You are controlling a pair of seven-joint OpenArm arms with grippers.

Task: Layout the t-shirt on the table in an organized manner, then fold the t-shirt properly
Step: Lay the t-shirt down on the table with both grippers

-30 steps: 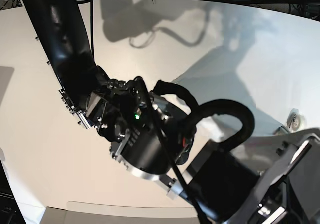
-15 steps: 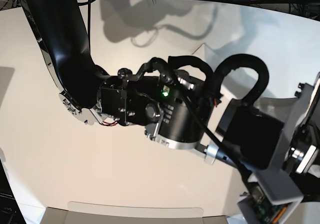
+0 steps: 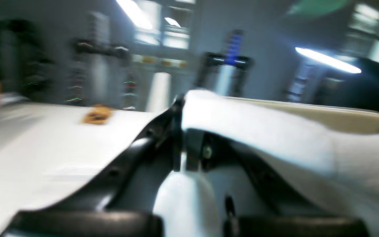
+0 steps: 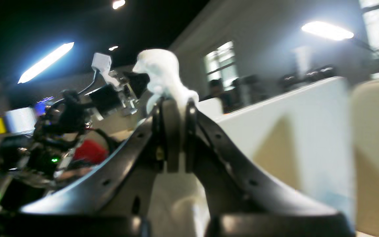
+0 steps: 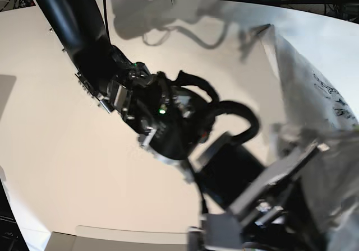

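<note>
T-shirt (image 5: 314, 94), white, hangs lifted above the counter (image 5: 50, 139), pinched by both closed pincers: left pincer (image 3: 184, 131), right pincer (image 4: 173, 108). Nothing looks laid out yet; spreading and folding both appear to remain

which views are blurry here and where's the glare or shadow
Left wrist view: heavy motion smear, background streaked, ceiling lights flaring, though the left tool shut on the t-shirt is readable. Right wrist view: dark at upper left, bright strip lights, milder blur around the right tool. Base view: arms smeared; their shadows fall across the far table.
</note>
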